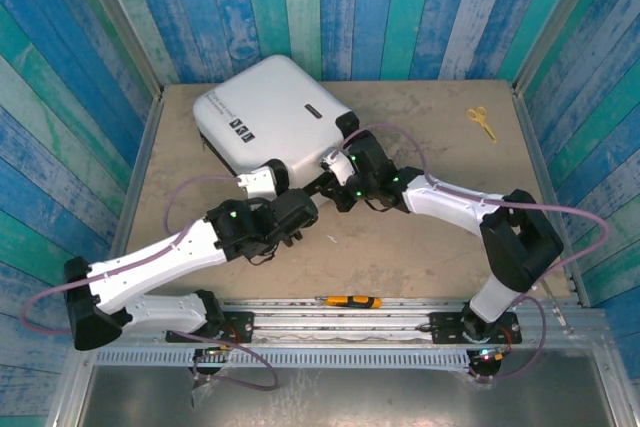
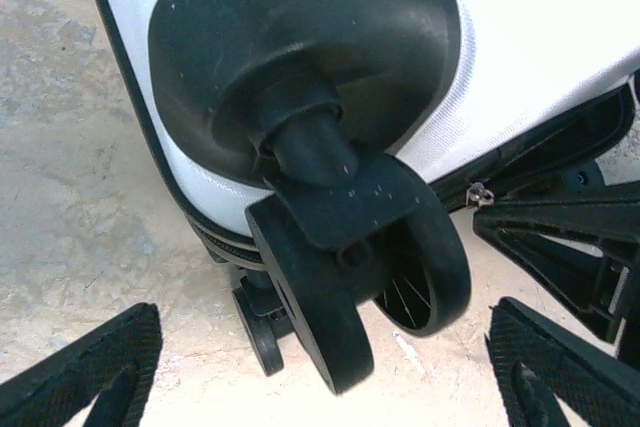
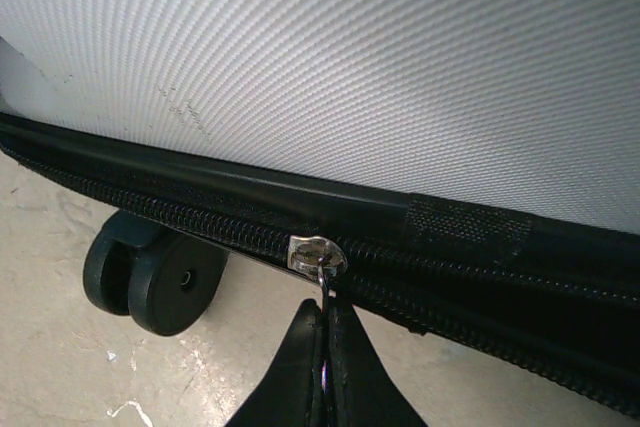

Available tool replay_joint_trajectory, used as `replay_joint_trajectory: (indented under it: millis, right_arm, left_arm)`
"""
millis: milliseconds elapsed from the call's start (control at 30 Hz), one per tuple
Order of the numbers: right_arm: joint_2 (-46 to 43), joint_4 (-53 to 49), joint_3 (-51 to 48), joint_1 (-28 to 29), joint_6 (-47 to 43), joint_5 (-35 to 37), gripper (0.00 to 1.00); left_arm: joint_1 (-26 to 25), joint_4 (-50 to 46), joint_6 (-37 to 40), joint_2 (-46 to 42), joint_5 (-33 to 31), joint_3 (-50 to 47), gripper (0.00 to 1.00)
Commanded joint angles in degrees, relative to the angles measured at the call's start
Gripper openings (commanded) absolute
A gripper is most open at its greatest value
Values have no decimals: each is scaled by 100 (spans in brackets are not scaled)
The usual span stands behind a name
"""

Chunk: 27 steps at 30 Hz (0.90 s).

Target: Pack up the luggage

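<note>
The luggage point(image 1: 270, 112), a white hard-shell suitcase, lies flat at the back left of the table. My right gripper point(image 3: 327, 325) is shut on the metal pull of the silver zipper slider point(image 3: 318, 253), on the black zipper along the suitcase's near edge. In the top view the right gripper point(image 1: 336, 163) sits at that edge. My left gripper point(image 2: 325, 387) is open, its padded fingers point(image 2: 90, 372) standing wide to either side of a black double wheel point(image 2: 340, 277) at the suitcase's corner, without touching it. In the top view the left gripper point(image 1: 263, 183) is at the near corner.
Yellow scissors point(image 1: 482, 121) lie at the back right of the table. An orange utility knife point(image 1: 350, 301) rests on the rail between the arm bases. Painted plank walls close the table on three sides. A second wheel point(image 3: 150, 277) stands left of the zipper slider.
</note>
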Motion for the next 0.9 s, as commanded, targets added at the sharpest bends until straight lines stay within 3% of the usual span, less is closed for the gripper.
replay_joint_trajectory:
  millis: [0,133,433,533,700,867]
  right_arm:
    - [-174,-286,24,-41,-185,402,1]
    - [-224,-249,-37,-38,-167,402,1]
    - [-266,-192,-98,-41,-176,384,1]
    - [-321,-196,-142,-47,-206,420,0]
    - [-375,-196,-178,-44,-237,446,1]
    - [-355,-196,-161,-51,-224,428,1]
  left_arm:
    - [213,-27,39,188,136,160,84]
    - [501,194,-1,360,475,116,81]
    - [536,650,186,981,520,371,81]
    - [536,687,302,972,570,472,85]
    - [536,499,369,781,315,515,87]
    - [536,327,322,922,145,608,82]
